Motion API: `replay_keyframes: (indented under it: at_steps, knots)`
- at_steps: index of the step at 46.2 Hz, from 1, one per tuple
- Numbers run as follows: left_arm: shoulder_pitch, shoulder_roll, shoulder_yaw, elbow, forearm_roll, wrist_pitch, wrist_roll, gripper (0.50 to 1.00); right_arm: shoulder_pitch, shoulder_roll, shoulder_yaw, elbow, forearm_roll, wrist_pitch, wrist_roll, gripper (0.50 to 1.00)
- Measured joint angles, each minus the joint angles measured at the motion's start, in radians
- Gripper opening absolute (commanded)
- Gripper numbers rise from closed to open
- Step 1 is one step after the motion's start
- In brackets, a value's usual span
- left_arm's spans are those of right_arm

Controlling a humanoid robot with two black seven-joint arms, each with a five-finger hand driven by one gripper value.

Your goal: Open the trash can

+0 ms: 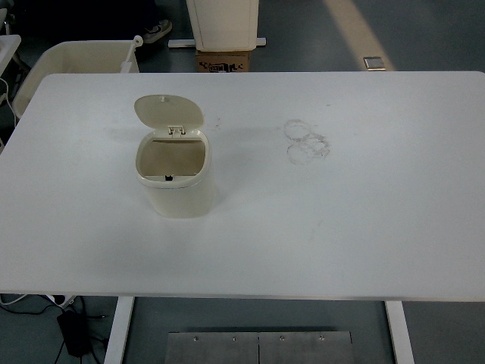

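Observation:
A small cream trash can [178, 186] stands on the white table [341, 227], left of centre. Its lid [168, 111] is swung up and back on the far hinge, so the brownish inside [171, 158] shows and looks empty. Neither of my hands nor any arm is in the top view.
Faint grey ring smudges [306, 141] mark the tabletop right of centre. Beyond the far edge stand a cream bin [72, 61], a white cabinet base [224, 24] with a cardboard box [224, 61], and a person's shoe [158, 30]. Cables lie on the floor at lower left [45, 311].

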Motion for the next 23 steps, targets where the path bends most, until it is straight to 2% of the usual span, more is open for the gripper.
replay_keyframes:
  at_steps: [15, 23]
  knots:
    - [0.183, -0.007, -0.101, 0.108, -0.204, -0.007, -0.003, 1.000, 0.000, 0.000, 0.000, 0.000, 0.000, 0.000, 0.000, 0.991]
    - [0.341, -0.048, -0.236, 0.164, -0.231, -0.005, -0.048, 1.000, -0.002, 0.000, -0.001, 0.000, 0.000, 0.000, -0.001, 0.991]
